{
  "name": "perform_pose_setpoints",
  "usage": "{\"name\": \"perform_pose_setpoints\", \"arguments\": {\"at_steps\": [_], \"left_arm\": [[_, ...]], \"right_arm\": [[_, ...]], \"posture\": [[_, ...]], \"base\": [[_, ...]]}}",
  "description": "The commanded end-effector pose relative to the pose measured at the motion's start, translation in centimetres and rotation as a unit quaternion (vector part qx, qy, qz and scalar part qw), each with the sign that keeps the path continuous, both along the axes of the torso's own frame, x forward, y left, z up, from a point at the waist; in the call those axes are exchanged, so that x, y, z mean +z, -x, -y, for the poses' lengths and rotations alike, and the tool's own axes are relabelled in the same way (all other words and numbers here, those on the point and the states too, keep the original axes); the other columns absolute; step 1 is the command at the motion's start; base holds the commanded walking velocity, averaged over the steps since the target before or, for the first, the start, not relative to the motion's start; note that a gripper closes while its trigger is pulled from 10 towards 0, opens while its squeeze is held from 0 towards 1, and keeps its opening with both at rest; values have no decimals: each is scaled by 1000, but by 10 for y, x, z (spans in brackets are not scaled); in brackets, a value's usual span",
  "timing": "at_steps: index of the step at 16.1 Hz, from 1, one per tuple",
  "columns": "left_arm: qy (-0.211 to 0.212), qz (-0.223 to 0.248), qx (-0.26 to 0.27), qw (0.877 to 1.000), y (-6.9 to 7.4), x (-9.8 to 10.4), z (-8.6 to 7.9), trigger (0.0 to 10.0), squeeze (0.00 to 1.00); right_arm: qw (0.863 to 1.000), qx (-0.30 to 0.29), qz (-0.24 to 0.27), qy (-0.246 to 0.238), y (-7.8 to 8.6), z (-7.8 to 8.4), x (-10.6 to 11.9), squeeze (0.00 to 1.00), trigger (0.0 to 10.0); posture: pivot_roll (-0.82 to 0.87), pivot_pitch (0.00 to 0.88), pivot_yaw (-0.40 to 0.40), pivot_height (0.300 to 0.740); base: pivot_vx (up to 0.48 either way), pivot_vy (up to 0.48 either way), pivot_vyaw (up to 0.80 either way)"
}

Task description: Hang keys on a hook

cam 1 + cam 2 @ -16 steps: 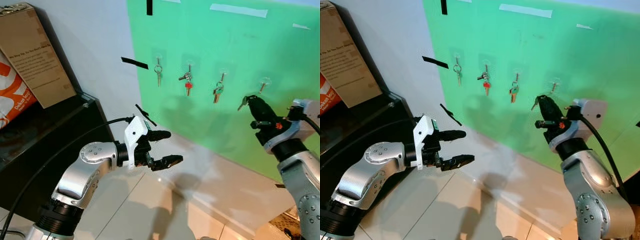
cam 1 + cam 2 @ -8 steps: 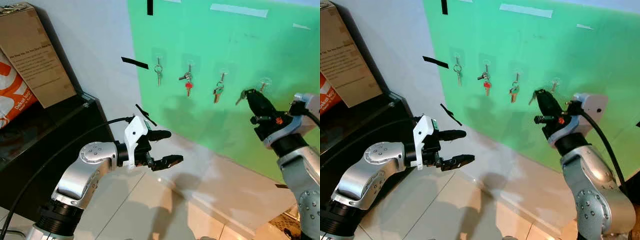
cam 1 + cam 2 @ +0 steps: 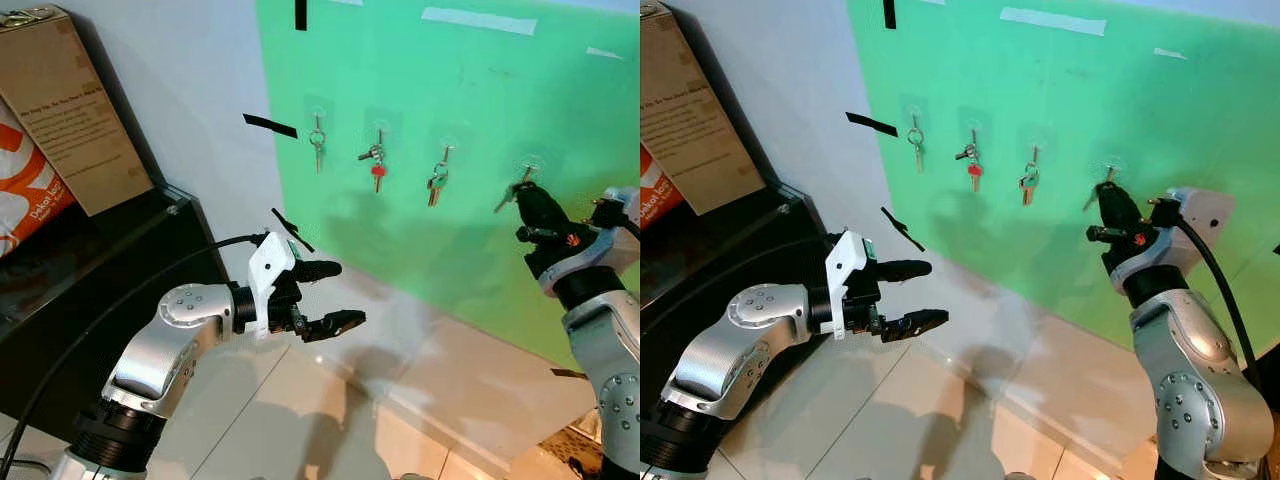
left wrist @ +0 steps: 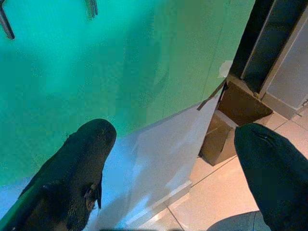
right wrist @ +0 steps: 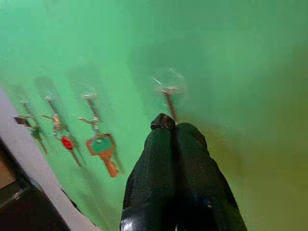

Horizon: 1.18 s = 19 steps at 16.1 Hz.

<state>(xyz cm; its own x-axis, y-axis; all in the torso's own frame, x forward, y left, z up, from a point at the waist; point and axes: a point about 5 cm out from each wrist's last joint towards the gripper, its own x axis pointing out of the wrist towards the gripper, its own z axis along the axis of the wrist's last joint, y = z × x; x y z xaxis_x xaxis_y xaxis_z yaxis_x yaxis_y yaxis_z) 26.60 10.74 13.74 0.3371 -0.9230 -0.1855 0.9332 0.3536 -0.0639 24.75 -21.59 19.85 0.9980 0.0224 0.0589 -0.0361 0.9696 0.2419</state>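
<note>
Jaws, right: the right gripper point(image 3: 524, 192) has its two black fingers pressed together on a small key point(image 3: 504, 199), whose silvery metal blade sticks out to the gripper's left.
Jaws, left: the left gripper point(image 3: 331, 296) is spread wide with nothing between its matt, rounded black fingers point(image 4: 72, 178).
Task key: raised at the green board point(image 3: 470, 100), just below and beside the fourth hook point(image 3: 527, 169), the rightmost of the row; whether its ring is over the hook I cannot tell.
Fourth hook: a thin metal peg on a clear round pad; in the right wrist view it stands just past the fingertips point(image 5: 169, 124).
Other keys: three sets hang on the hooks to the left, a plain silver key point(image 3: 317, 146), a bunch with a red head point(image 3: 376, 165), and a bunch with a green and an orange head point(image 3: 436, 181).
Board: smooth matt green sheet on a pale wall, with strips of black tape point(image 3: 269, 125) at its edge.
Shelf: dark glossy cabinet top point(image 3: 90, 260) on the left.
Boxes: a brown cardboard box point(image 3: 65, 105) with small print too fine to read, leaning over an orange-and-white box point(image 3: 25, 190) whose writing is only partly legible.
Floor: pale glossy tiles point(image 3: 290, 420).
</note>
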Motion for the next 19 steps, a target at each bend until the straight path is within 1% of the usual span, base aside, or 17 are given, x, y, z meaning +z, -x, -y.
{"name": "perform_pose_setpoints", "arguments": {"at_steps": [1,4,6,7,9,11,12,14,16,19], "left_arm": [[-5,3,-7,1000,1,2,-2,10000,0],[-6,2,-10,1000,1,2,-1,10000,0],[-7,2,-12,1000,1,2,-1,10000,0],[-9,2,-14,1000,1,2,-1,10000,0],[-10,3,-15,1000,2,2,-2,10000,0],[-11,3,-19,1000,2,1,-1,10000,0],[-11,3,-20,1000,2,1,0,10000,0],[-11,3,-24,1000,2,1,0,10000,0],[-11,3,-24,1000,3,1,0,10000,0],[-13,1,-25,1000,3,1,-1,10000,0]], "right_arm": [[1000,-14,-13,-3,-1,4,-3,0,10000],[998,-14,-56,10,-1,3,-16,0,10000],[998,-10,-66,9,-2,0,-21,0,10000],[998,4,-65,3,-1,-6,-22,0,10000],[998,28,-48,-1,0,-11,-18,0,10000],[998,52,-19,1,4,-13,-8,0,10000],[998,53,-15,0,5,-13,-7,0,10000],[998,61,10,-10,7,-12,1,0,10000],[998,60,20,-21,8,-11,4,0,10000],[996,52,33,-59,7,-8,6,0,10000]], "posture": [[-125,0,84,740],[-126,0,89,740],[-125,0,90,740],[-124,0,91,740],[-127,0,95,740],[-132,0,100,740],[-134,0,102,740],[-136,0,103,740],[-135,0,103,740],[-131,0,104,740]], "base": [[0,0,0],[0,0,0],[0,0,0],[0,0,0],[0,0,0],[0,0,0],[0,0,0],[0,0,0],[0,0,0],[0,0,0]]}}
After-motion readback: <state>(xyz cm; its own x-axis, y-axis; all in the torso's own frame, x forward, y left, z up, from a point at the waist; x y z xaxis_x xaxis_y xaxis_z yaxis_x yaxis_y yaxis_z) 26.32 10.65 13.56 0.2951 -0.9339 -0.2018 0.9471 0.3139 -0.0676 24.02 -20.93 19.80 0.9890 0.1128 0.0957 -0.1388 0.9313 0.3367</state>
